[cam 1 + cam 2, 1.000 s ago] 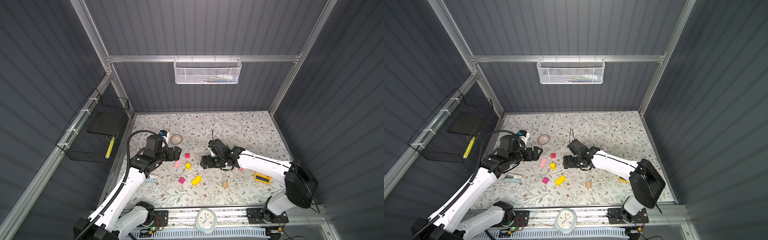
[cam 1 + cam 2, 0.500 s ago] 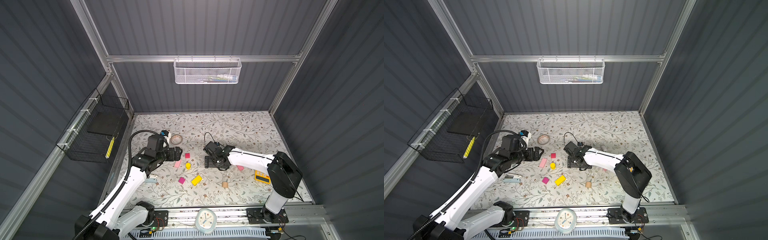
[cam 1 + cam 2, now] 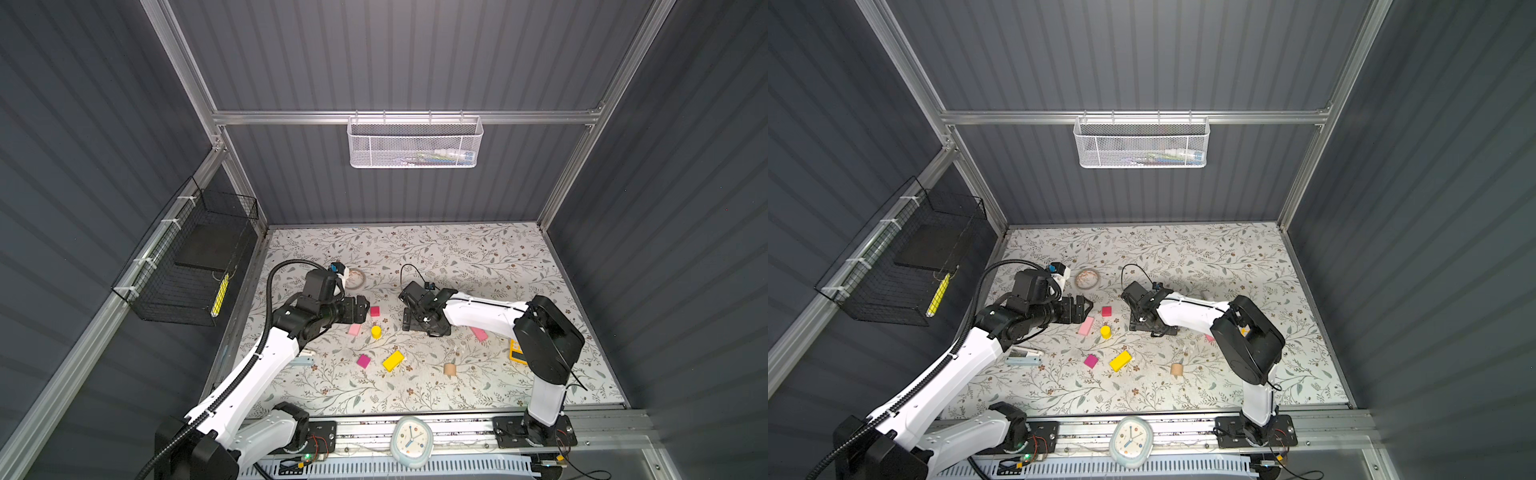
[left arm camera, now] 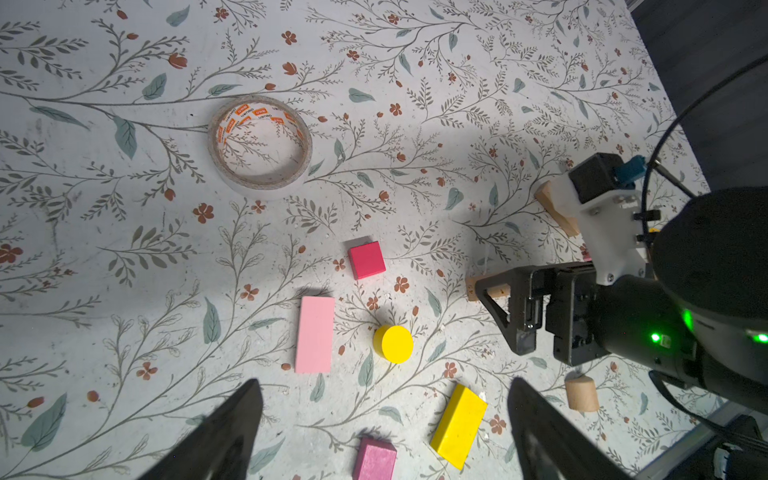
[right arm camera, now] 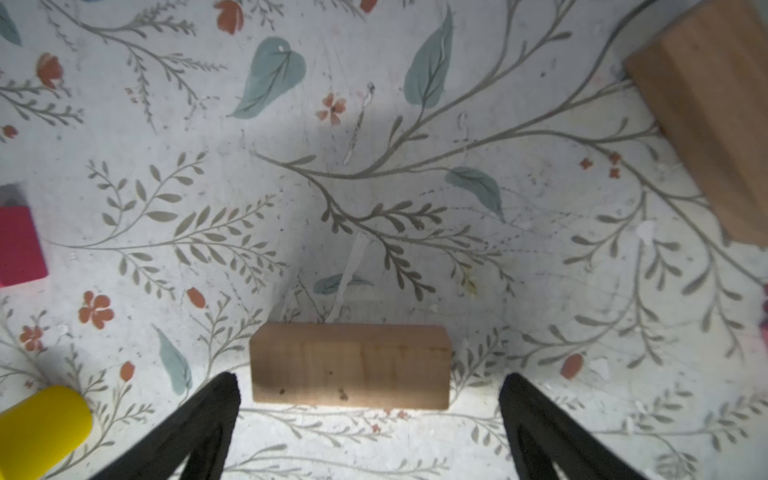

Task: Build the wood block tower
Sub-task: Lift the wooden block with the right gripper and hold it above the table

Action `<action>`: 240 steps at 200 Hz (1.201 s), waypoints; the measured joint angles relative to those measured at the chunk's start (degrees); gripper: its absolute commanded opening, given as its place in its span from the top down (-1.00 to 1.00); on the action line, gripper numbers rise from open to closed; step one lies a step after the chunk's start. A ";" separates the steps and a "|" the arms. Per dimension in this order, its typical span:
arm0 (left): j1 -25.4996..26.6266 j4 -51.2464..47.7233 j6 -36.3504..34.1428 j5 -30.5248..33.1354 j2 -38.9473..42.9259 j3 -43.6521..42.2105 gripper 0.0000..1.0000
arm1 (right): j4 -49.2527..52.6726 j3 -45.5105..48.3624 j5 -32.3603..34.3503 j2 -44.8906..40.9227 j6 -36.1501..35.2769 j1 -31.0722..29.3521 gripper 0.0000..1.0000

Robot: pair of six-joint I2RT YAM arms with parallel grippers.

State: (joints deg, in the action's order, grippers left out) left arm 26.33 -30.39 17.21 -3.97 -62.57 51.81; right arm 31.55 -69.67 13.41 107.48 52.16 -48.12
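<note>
The wood blocks lie singly on the floral mat, and no tower has been begun. My right gripper (image 5: 368,384) (image 3: 419,328) points down, open, its fingertips on either side of a tan bar (image 5: 351,365) and clear of it. A second tan bar (image 5: 706,116) lies beyond. My left gripper (image 4: 383,382) (image 3: 360,309) hovers open and empty near a pink bar (image 4: 314,334), a yellow cylinder (image 4: 394,344) and a red cube (image 4: 366,259). Nearer the front lie a magenta cube (image 3: 363,360), a yellow bar (image 3: 392,360) and a tan cylinder (image 3: 449,368).
A tape roll (image 3: 355,277) lies behind the left gripper. A white stapler (image 3: 1023,357) sits beside the left arm. Another pink bar (image 3: 478,333) and the yellow-orange calculator (image 3: 515,351) lie by the right arm's elbow. Wire baskets hang on the walls.
My right gripper has shifted left and turned down over the tan bar, its jaws opening wider, while its elbow swung in. The left arm has hardly moved.
</note>
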 measured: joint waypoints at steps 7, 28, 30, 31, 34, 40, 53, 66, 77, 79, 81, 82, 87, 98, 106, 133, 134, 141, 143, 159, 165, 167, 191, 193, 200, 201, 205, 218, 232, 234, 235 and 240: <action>0.17 0.00 0.00 0.15 -0.22 0.00 -0.84 | -0.02 0.00 0.04 0.31 0.37 0.00 -0.99; 0.61 -0.02 0.00 0.59 -0.63 0.00 -0.84 | -0.20 -0.11 0.09 0.76 0.96 -0.04 -0.98; 0.66 -0.02 0.00 0.61 -0.66 0.00 -0.84 | -0.20 -0.11 0.09 0.83 0.98 -0.04 -0.98; 0.66 -0.02 0.00 0.61 -0.68 0.00 -0.84 | -0.20 -0.15 0.09 0.85 1.01 -0.04 -0.98; 0.70 -0.02 0.00 0.66 -0.70 0.00 -0.84 | -0.22 -0.20 0.11 0.92 1.03 -0.07 -0.99; 0.76 -0.02 0.00 0.83 -0.72 0.00 -0.84 | -0.17 -0.37 0.11 1.14 1.18 -0.09 -0.98; 0.83 -0.02 0.00 1.01 -0.72 0.02 -0.84 | -0.17 -0.90 0.11 1.68 1.31 -0.15 -0.99; 1.03 -0.04 0.00 1.20 -0.72 0.20 -0.85 | -0.20 -1.33 0.13 2.10 1.42 -0.28 -0.98; 1.11 -0.04 0.00 1.29 -0.72 0.42 -0.84 | -0.24 -1.66 0.11 2.51 1.42 -0.33 -0.97; 1.11 -0.04 0.00 1.36 -0.72 0.44 -0.84 | -0.24 -1.68 0.11 2.56 1.42 -0.33 -0.97; 1.11 -0.04 0.00 1.40 -0.72 0.48 -0.85 | -0.24 -1.70 0.11 2.64 1.42 -0.33 -0.96; 1.14 -0.04 0.00 1.40 -0.72 0.52 -0.85 | -0.24 -1.73 0.09 2.69 1.42 -0.33 -0.96; 1.14 -0.02 0.00 1.42 -0.72 0.59 -0.85 | -0.24 -1.73 0.11 2.80 1.42 -0.35 -0.94; 1.14 -0.02 0.00 1.44 -0.72 0.63 -0.85 | -0.15 -1.73 0.11 3.15 1.40 -0.37 -0.88; 1.14 -0.07 0.00 1.49 -0.72 0.63 -0.85 | -0.13 -1.79 0.28 3.28 1.42 -0.37 -0.83; 1.38 -0.04 0.00 1.86 -0.72 0.63 -0.85 | -0.13 -1.92 0.31 3.39 1.22 -0.37 -0.59; 1.40 -0.07 0.00 1.86 -0.72 0.63 -0.85 | -0.13 -1.92 0.31 3.39 1.29 -0.37 -0.58; 1.42 -0.07 0.00 1.86 -0.72 0.63 -0.85 | -0.09 -1.97 0.33 3.41 1.22 -0.37 -0.55; 1.44 -0.07 0.00 1.86 -0.72 0.63 -0.85 | -0.07 -2.01 0.31 3.43 1.11 -0.37 -0.54; 1.51 -0.07 0.00 1.88 -0.72 0.63 -0.84 | 0.04 -2.25 0.26 3.54 0.83 -0.37 -0.51; 1.55 -0.04 0.00 1.88 -0.72 0.63 -0.84 | 0.11 -2.38 0.22 3.61 0.63 -0.37 -0.51; 1.64 -0.04 0.00 1.88 -0.72 0.63 -0.84 | 0.09 -2.40 0.20 3.65 0.61 -0.37 -0.51; 2.12 -0.02 0.00 2.05 -0.85 0.63 -0.84 | 0.15 -2.64 0.15 3.72 -0.37 -0.37 -0.51; 2.14 -0.02 0.00 2.05 -0.87 0.63 -0.84 | 0.20 -2.69 0.15 3.72 -0.42 -0.37 -0.51; 2.19 -0.02 0.00 2.05 -1.07 0.63 -0.84 | 0.20 -2.84 0.17 3.74 -0.96 -0.37 -0.51; 2.21 -0.02 0.00 2.05 -1.11 0.63 -0.84 | 0.22 -2.86 0.17 3.74 -1.05 -0.37 -0.51; 2.34 -0.02 0.00 2.05 -1.27 0.66 -0.84 | 0.26 -3.04 0.17 3.78 -1.31 -0.35 -0.51; 2.60 -0.07 0.00 2.08 -1.92 0.70 -0.84 | 0.20 -3.72 0.15 4.00 -2.45 -0.22 -0.51; 2.89 -0.09 0.00 2.08 -2.73 0.94 -0.84 | -0.02 -4.52 -0.13 4.37 -3.80 0.09 -0.51; 2.93 -0.09 0.00 2.08 -2.82 0.98 -0.84 | -0.13 -4.63 -0.17 4.44 -4.04 0.15 -0.51; 2.93 -0.09 0.00 2.08 -2.86 1.01 -0.84 | -0.15 -4.66 -0.17 4.46 -4.13 0.17 -0.51; 3.02 -0.17 0.00 2.08 -3.08 1.20 -0.84 | -0.24 -4.92 -0.33 4.61 -4.59 0.42 -0.51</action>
State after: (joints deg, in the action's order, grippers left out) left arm 29.34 -30.57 17.21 -1.89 -65.65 53.01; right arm 31.31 -74.59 13.08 112.09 47.57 -47.70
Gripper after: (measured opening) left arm 0.920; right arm 0.777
